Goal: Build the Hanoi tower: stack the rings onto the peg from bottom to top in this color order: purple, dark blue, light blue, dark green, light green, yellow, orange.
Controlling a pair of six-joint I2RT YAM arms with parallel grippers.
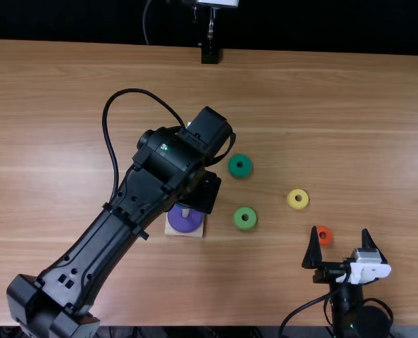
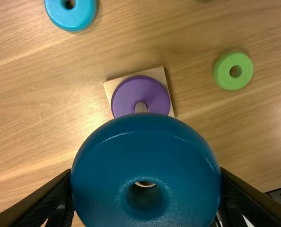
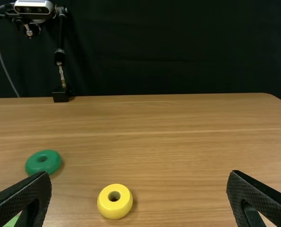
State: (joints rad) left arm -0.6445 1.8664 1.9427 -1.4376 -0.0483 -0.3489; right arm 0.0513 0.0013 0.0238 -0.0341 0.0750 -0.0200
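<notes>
Holding gripper, left (image 2: 145, 191): clamped on the dark blue ring (image 2: 143, 142), close to the peg (image 2: 140, 107) but not threaded.
Peg: purple ring (image 2: 131, 94) seated on the wooden base (image 2: 158, 73).
Dark blue ring's hole: if lowered off-centre, it'd likely catch the tip, tilt the ring or shove the base.
Right gripper (image 1: 340, 235): spread, empty, high above the table; a sideways swing would pass over the orange ring (image 1: 324, 235).
Counter (image 1: 336, 91): light blue ring (image 2: 76, 16), dark green ring (image 1: 240, 166), light green ring (image 1: 245, 218), yellow ring (image 1: 298, 199).
</notes>
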